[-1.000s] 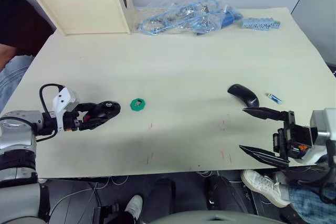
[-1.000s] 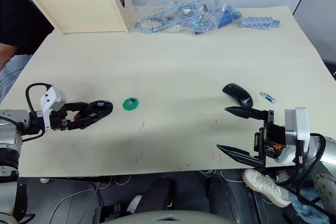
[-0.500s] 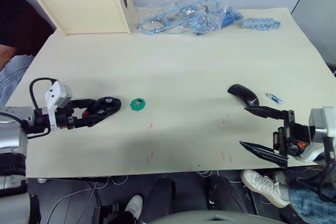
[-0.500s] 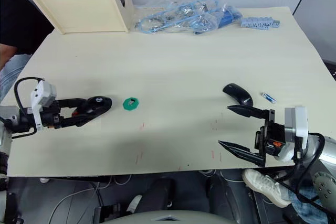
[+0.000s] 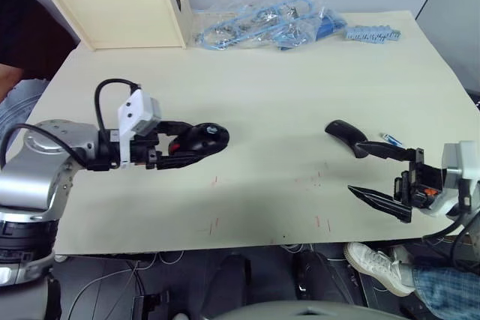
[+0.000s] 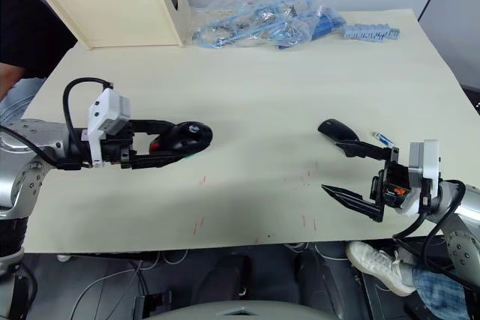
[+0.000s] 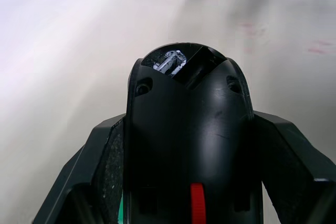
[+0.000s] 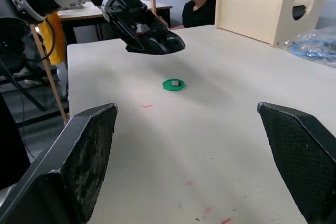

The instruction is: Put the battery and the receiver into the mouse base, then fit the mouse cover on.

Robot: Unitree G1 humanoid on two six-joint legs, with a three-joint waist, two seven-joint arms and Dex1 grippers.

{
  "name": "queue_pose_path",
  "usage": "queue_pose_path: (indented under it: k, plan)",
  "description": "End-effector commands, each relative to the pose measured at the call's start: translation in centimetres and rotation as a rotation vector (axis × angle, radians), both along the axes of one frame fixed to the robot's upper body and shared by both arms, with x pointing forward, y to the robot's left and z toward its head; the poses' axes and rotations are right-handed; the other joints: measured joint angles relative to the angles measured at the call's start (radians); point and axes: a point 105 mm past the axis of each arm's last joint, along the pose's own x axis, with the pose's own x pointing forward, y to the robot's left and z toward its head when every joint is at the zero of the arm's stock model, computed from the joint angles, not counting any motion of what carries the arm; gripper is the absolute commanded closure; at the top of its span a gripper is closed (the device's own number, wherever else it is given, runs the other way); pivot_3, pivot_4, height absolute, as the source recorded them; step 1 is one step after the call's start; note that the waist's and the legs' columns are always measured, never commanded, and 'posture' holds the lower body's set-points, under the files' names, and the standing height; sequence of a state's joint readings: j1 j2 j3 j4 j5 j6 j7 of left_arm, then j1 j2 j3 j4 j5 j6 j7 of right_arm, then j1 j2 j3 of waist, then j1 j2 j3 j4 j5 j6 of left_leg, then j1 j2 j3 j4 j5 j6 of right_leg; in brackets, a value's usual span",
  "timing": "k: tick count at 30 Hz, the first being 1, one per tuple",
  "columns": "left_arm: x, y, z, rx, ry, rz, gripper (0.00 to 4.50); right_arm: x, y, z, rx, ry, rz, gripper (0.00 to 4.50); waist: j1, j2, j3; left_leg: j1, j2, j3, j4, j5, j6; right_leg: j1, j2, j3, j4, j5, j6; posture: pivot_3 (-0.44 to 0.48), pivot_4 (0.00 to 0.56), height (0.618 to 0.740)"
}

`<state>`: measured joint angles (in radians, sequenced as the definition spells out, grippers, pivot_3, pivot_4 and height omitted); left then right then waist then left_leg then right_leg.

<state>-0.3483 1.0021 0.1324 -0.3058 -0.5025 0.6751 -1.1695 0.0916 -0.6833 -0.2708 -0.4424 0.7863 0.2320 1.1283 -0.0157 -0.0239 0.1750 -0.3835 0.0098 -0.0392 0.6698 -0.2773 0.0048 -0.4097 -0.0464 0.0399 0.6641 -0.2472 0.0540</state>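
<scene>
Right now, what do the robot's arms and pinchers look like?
Both arms are shiny silver metal. Each wrist carries a small white box, and a black cable loops up to the one on the left. The left gripper and right gripper each have two long, pointed black fingers. The right one shows a small orange spot.

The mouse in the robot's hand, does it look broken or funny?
Not broken, just open. The mouse base, held off the table in the left gripper, has no lid, so its insides show. Its lid, the mouse cover, lies apart near the open right gripper.
</scene>
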Motion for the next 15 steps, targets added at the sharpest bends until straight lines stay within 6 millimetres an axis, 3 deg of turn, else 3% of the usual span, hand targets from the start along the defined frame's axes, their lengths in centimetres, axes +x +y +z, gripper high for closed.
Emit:
queue_pose_path:
  k: [1, 9, 15]
  plan:
    - [-0.2, -3.5, 0.6, 0.086, -0.084, -0.019, 1.54, -0.3, -0.5, 0.9, -0.011, -0.048, -0.002, 0.0, 0.001, 0.0, 0.0, 0.0, 0.0, 0.0, 0.0, 0.0, 0.0, 0.0, 0.0, 0.0, 0.0, 0.0, 0.0, 0.0, 0.15, 0.74]
    - [-0.4, -7.5, -0.7, 0.153, -0.026, -0.069, 1.54, -1.2, -0.9, 1.0, -0.026, -0.033, -0.019, 0.0, 0.001, 0.0, 0.0, 0.0, -0.001, 0.0, 0.0, 0.0, 0.0, 0.001, 0.0, 0.001, 0.0, 0.001, 0.001, 0.0, 0.15, 0.74]
    - [0.1, -8.1, -2.4, 0.181, -0.02, -0.075, 1.54, -1.9, -0.8, 1.1, -0.045, -0.016, -0.032, 0.0, -0.001, 0.0, 0.0, 0.0, -0.001, 0.0, 0.0, 0.0, 0.0, 0.001, 0.0, 0.001, 0.0, 0.001, 0.001, 0.0, 0.15, 0.74]
